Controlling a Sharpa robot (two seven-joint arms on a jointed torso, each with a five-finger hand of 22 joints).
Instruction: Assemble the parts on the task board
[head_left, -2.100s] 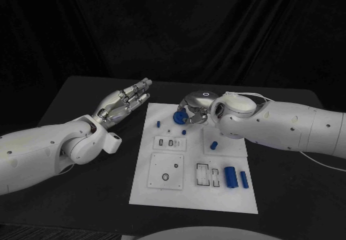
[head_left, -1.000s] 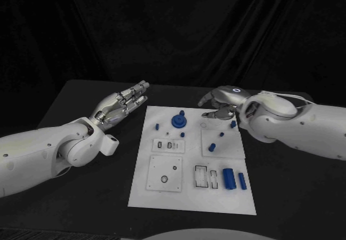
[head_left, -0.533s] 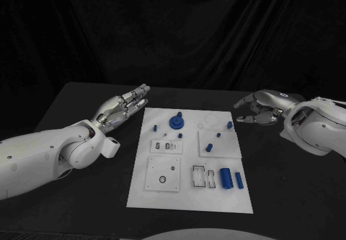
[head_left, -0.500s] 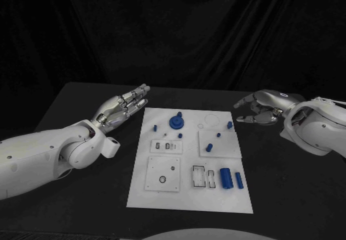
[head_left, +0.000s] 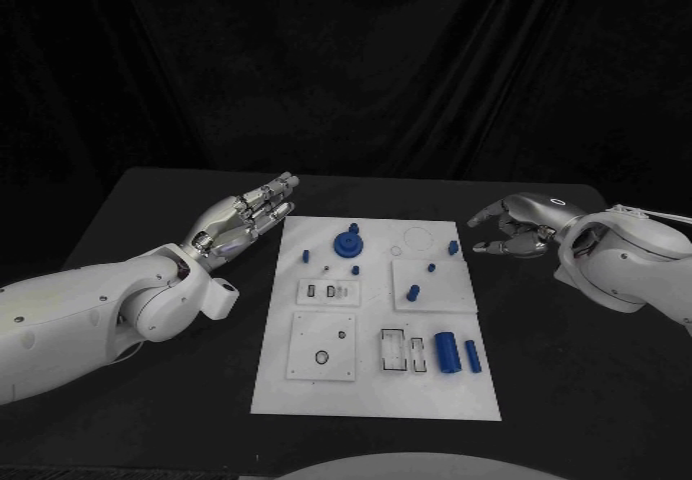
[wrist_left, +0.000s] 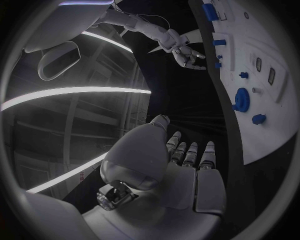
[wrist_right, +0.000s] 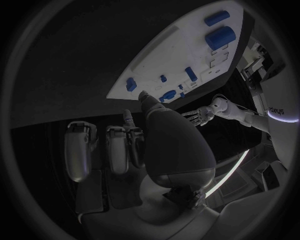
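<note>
The white task board (head_left: 375, 395) lies in the middle of the black table. A blue round part (head_left: 346, 243) stands at its far end among several small blue pegs (head_left: 307, 254). Two blue cylinders (head_left: 447, 352) lie side by side near its right edge. My left hand (head_left: 248, 215) hovers left of the board's far corner, fingers stretched out and empty. My right hand (head_left: 516, 228) hangs right of the far corner, off the board, fingers loosely bent and holding nothing. The left wrist view shows the round part (wrist_left: 242, 99) and the right hand (wrist_left: 187, 52).
Recessed slots and a plate with a hole (head_left: 326, 345) mark the board's near half. Bare black table runs along both long sides of the board. The right wrist view shows the board (wrist_right: 181, 55), the cylinders (wrist_right: 220, 36) and the left hand (wrist_right: 201, 114) beyond.
My right hand let go of the blue round part, which now stands on the board's far end, and drew back to the right, off the board. The left hand stayed put.
</note>
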